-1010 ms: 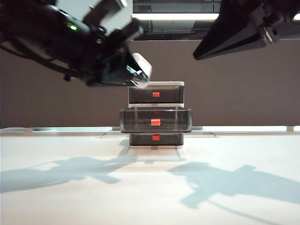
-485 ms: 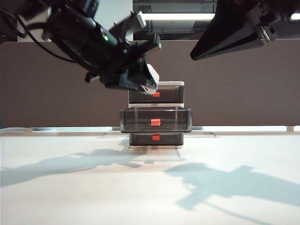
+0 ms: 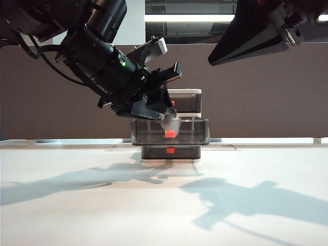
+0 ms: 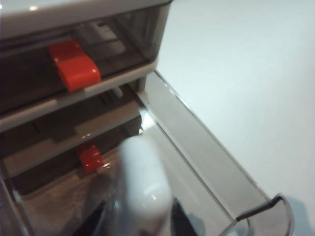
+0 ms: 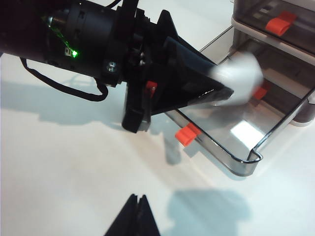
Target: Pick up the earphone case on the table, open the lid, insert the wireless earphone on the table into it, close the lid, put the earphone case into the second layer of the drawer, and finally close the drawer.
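One white case over the open middle drawer, two grippers, three drawers.

Exterior view: the small three-tier white-framed drawer unit (image 3: 170,125) stands on the white bench (image 3: 164,205); the left gripper (image 3: 166,114) hangs over the pulled-out smoky middle drawer (image 3: 190,131), the right gripper (image 3: 212,62) high, fingers pressed together.
Left wrist view: the glossy white rounded earphone case (image 4: 142,189), blurred, apparently between the left fingers, its long axis running into the drawer.
Right wrist view: the case is a white blur above the tray.

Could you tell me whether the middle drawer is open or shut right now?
Open: the second layer of the drawer juts well forward of the top drawer, its inside exposed.
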